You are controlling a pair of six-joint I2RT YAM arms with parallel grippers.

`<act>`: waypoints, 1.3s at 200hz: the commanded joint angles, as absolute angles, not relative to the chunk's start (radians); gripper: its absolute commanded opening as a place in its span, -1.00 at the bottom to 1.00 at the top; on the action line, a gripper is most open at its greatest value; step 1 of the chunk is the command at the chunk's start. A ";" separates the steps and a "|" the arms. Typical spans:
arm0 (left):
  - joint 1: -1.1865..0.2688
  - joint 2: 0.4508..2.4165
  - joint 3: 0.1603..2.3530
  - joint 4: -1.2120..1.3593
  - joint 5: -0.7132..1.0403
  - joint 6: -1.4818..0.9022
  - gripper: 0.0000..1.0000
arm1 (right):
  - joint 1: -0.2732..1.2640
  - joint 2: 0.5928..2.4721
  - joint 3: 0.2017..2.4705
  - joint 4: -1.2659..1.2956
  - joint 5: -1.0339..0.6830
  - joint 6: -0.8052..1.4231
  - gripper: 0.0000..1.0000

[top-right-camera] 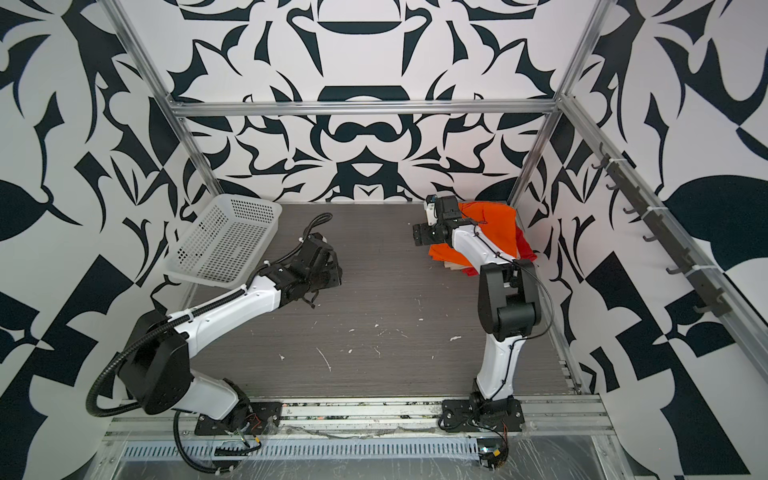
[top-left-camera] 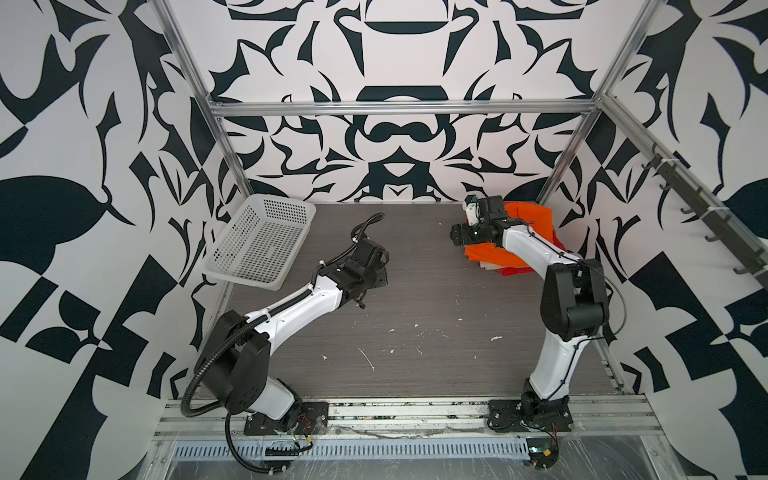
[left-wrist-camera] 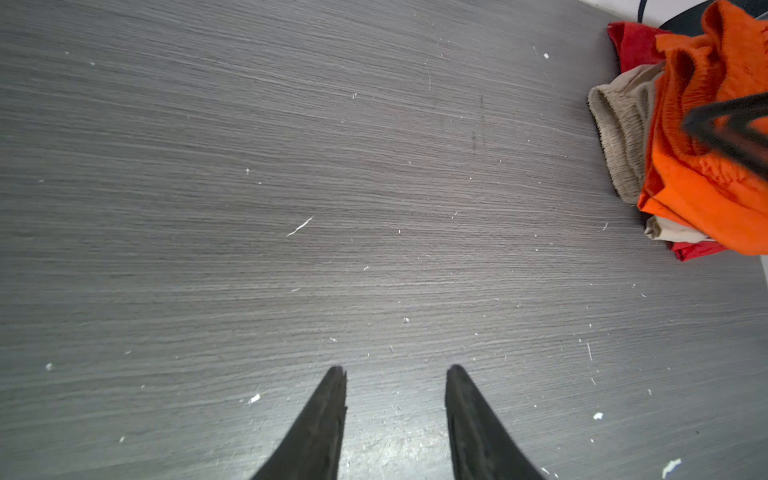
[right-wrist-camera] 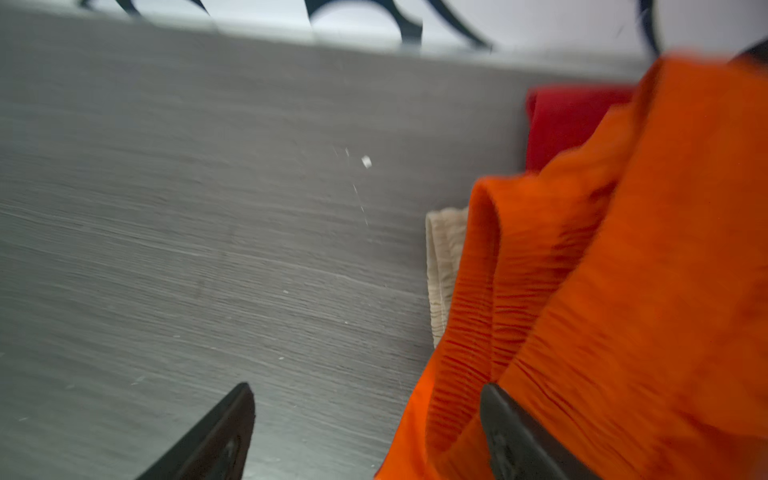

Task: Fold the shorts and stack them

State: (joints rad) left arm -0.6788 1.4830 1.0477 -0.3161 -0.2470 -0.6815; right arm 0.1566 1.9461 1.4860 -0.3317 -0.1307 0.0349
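— Left wrist view first: what do we see?
— We see the left fingers [left-wrist-camera: 332, 399] released, parted over bare counter [left-wrist-camera: 291, 166] and grasping nothing. The shorts lie well apart from them, far ahead and off to one side of the tips.
— How do we read the pile?
— We count three pairs in one heap. The orange shorts [left-wrist-camera: 706, 199] are on top, rumpled, with the waistband bunched. The beige shorts [left-wrist-camera: 623, 133] lie under them, and the red shorts [left-wrist-camera: 631, 45] are lowest, peeking out at two edges.
— And the right wrist view?
— It is blurred, but we make out the right fingers [right-wrist-camera: 232, 424] spread wide, not clenched. One finger is over bare counter. The other lies at the orange waistband, whose edge reaches into the gap between them. We cannot tell whether that finger presses the cloth.
— Both top views?
— We find the heap just beside the right fingers, on the side away from the left fingers, partly hidden under the right arm [top-left-camera: 528, 245]. The white basket [top-left-camera: 249, 253] sits near the left fingers, on the side away from the heap.
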 commanded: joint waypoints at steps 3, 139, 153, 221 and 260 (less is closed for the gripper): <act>-0.678 1.447 1.015 -0.312 -0.271 -0.702 -0.13 | 0.151 1.981 1.557 -0.350 -0.127 0.063 0.77; -0.640 1.344 0.949 -0.335 -0.359 -0.688 0.24 | 0.130 1.698 1.475 -0.398 0.053 0.019 0.77; -0.600 1.305 0.937 -0.365 -0.373 -0.689 0.37 | 0.129 1.613 1.429 -0.391 0.018 0.024 0.77; -0.406 1.168 0.854 -0.440 -0.281 -0.590 0.68 | 0.157 1.288 1.004 -0.323 -0.182 0.161 0.77; -0.338 1.053 0.769 -0.371 -0.398 -0.515 0.99 | 0.156 1.111 0.790 -0.255 0.022 0.129 1.00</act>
